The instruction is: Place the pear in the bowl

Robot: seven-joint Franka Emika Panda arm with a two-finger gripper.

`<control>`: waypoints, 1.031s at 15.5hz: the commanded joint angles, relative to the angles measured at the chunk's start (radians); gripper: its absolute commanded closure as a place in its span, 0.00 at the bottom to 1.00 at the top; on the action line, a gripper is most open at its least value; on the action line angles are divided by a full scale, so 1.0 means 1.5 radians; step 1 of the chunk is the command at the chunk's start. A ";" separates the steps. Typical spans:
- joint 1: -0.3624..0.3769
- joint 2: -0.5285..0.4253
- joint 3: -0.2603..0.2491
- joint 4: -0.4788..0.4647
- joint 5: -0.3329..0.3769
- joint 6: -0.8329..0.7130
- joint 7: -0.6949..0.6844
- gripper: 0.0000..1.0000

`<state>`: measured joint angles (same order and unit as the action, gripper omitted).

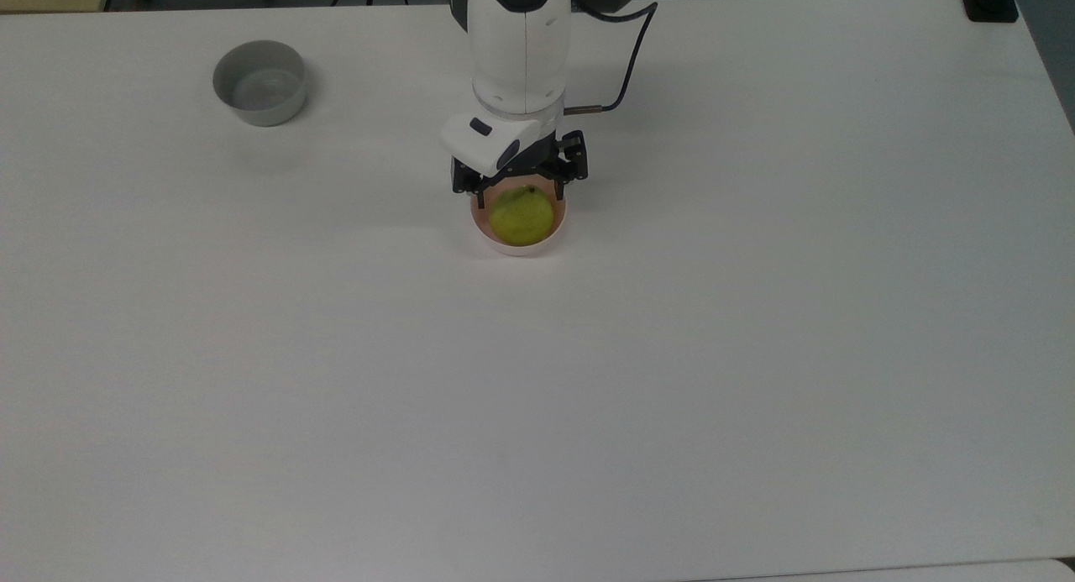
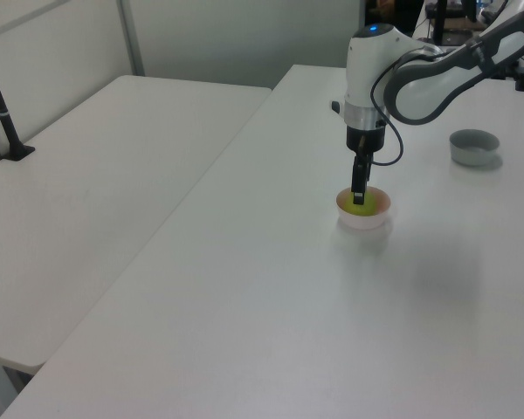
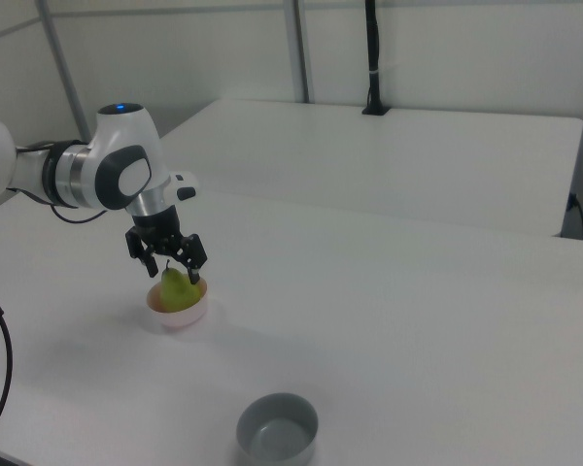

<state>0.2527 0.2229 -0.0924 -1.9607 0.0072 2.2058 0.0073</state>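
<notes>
Resting in the pale pink bowl (image 1: 521, 243), the pear (image 1: 521, 216) sits with its tapered top upward and fills most of the hollow. In the right view the bowl (image 3: 179, 316) holds the yellow-green pear (image 3: 178, 291) with its top rising above the rim. The gripper (image 1: 521, 197) hangs right over the fruit, its black fingers (image 1: 479, 197) spread wide, one on each side of the pear's top and apart from it; the right view shows the gripper (image 3: 171, 274) the same way, straddling the stem end without pinching it. In the left view the gripper (image 2: 358, 199) points straight down into the bowl (image 2: 364, 218). A grey bowl (image 1: 259, 83) stands well apart, toward the top view's far left on the white tabletop (image 1: 672, 355); in the right view it (image 3: 278, 428) is near the bottom edge.
</notes>
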 commanded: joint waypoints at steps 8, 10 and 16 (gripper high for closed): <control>-0.050 -0.112 0.001 0.097 -0.022 -0.205 0.030 0.00; -0.068 -0.113 -0.002 0.165 -0.022 -0.311 0.025 0.00; -0.104 -0.149 -0.006 0.216 -0.021 -0.411 0.022 0.00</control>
<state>0.1096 0.0270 -0.0981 -1.6503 -0.0125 1.6360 0.0279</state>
